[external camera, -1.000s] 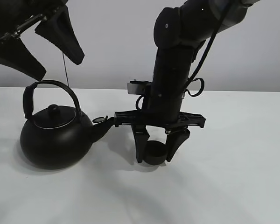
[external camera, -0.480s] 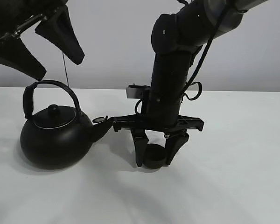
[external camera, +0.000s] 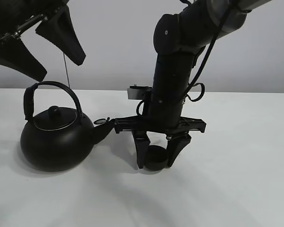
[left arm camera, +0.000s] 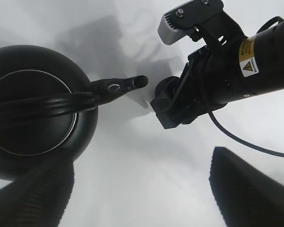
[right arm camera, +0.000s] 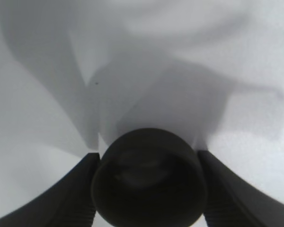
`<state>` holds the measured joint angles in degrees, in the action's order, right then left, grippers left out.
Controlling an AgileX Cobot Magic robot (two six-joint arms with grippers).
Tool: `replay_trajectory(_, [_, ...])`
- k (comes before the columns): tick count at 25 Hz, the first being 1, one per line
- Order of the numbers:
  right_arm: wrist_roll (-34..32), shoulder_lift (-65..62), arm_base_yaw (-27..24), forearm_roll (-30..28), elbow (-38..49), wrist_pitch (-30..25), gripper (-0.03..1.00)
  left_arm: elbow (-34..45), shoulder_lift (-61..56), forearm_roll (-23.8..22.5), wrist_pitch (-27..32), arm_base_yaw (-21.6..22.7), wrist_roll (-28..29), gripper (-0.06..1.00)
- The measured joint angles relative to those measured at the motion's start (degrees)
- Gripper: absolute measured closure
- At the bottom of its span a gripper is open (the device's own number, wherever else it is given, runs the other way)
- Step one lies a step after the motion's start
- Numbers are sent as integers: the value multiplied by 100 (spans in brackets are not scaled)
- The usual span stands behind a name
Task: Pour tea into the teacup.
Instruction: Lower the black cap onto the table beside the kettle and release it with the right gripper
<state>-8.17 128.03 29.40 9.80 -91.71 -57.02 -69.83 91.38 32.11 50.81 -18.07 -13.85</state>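
1. Matte black-brown teacup [external camera: 155, 158] sits low over the white tabletop [external camera: 236, 189], just right of the kettle [external camera: 57, 142] spout [external camera: 103, 130], near but not touching it.
2. Right gripper [external camera: 156, 163] pinches the teacup, 1 finger on each opposite side of the round wall, mouth up; the right wrist view shows both pads pressed to it.
3. Left gripper [external camera: 59, 67] hangs spread wide and holding nothing, above the kettle's arched handle [external camera: 52, 85] and apart from it.
4. Handling, judged: the cup looks small, light, stiff and probably ceramic, so chippable if knocked or squeezed hard. The matte skin should give fair friction, but the curved wall could roll out of a 2-point pinch, so a hold across the widest part, as now, suits it.
5. Kettle looks heavy, more so if full. The top of the arch is the likely hold, and the round body would swing on tilting.
6. Hard to tell: whether the cup base rests on the table or is slightly lifted, since the fingers and shadow cover it.
7. Cup interior is dark with a faint sheen, so liquid or none cannot be told.
8. Kettle fill is hidden under the lid [external camera: 53, 118].
9. Left arm is cut off at the frame edge.
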Motion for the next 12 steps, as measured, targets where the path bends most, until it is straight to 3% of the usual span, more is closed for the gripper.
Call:
replay_trajectory(5, [91,0,0,40,0,23,47,0,0,0,0,0,0,37])
replay_trajectory(12, [90,0,0,115,0,105,44,0,0,0,0,0,0,37])
